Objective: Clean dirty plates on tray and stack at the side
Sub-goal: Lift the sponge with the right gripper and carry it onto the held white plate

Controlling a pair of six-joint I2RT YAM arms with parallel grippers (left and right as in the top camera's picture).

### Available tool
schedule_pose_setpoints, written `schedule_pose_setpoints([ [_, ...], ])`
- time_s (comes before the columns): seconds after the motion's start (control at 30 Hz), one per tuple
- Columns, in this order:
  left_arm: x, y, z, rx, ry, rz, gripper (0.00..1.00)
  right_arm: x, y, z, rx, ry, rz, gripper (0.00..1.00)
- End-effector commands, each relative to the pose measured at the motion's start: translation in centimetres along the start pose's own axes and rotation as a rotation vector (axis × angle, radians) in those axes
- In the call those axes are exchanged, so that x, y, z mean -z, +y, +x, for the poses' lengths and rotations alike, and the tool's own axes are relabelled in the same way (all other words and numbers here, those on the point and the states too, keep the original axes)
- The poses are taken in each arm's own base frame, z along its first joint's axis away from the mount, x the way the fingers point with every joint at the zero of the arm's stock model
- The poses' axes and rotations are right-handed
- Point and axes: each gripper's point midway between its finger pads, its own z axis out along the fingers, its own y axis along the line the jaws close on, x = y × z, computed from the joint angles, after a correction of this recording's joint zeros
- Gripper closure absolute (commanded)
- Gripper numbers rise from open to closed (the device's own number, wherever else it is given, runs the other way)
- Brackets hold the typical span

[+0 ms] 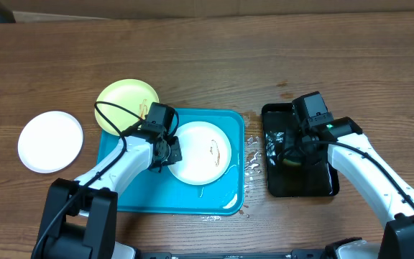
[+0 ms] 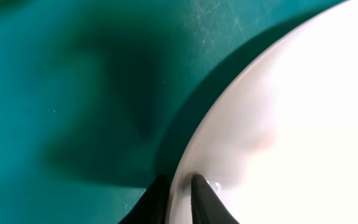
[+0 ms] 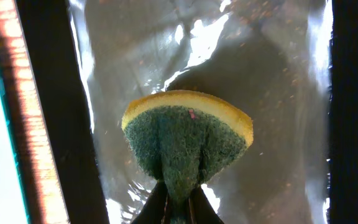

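A white plate [image 1: 201,152] with brown smears lies on the turquoise tray [image 1: 135,194]. My left gripper [image 1: 169,151] is closing on its left rim; in the left wrist view the fingers [image 2: 180,193] straddle the plate's edge [image 2: 278,124] over the tray [image 2: 73,93]. A pale yellow-green plate [image 1: 124,101] lies partly on the tray's back left corner. A second white plate [image 1: 50,141] lies on the table at the left. My right gripper [image 1: 293,155] is shut on a green and yellow sponge [image 3: 185,140] over the black tray.
The smaller black tray [image 1: 322,188] holds water and sits right of the turquoise tray; it also shows in the right wrist view [image 3: 272,74]. Water drops [image 1: 251,162] lie on the wooden table between the two trays.
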Motion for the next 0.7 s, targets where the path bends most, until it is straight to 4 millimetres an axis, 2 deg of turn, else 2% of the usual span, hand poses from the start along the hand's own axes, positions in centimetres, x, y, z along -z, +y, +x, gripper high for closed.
schedule_pose_setpoints([
  [0.0,-0.6,-1.0,1.4,-0.002,0.075,0.061,0.93,0.1,0.7,0.5,0.037,0.013,-0.044,0.96],
  [0.1,-0.5,-2.0,2.0,0.005,0.106,0.122,0.96,0.1,0.5,0.3,0.045,0.005,-0.031,0.96],
  [0.17,-0.3,-2.8,2.4,0.007,0.131,0.169,0.93,0.1,0.5,0.4,0.045,0.005,-0.032,0.96],
  [0.3,-0.1,-3.5,2.6,0.000,0.147,0.208,0.65,0.1,0.5,0.5,0.045,0.009,-0.030,0.96],
  [0.33,-0.1,-3.3,2.2,-0.009,0.131,0.200,0.62,0.1,0.5,0.5,0.045,0.011,-0.030,0.96],
  [0.53,0.1,-3.2,-0.6,-0.054,0.030,0.198,0.61,0.1,0.4,0.6,0.045,0.015,-0.028,0.96],
  [0.67,0.0,-3.0,-1.6,-0.118,-0.023,0.177,0.62,0.1,0.4,0.6,0.045,0.016,-0.028,0.96],
])
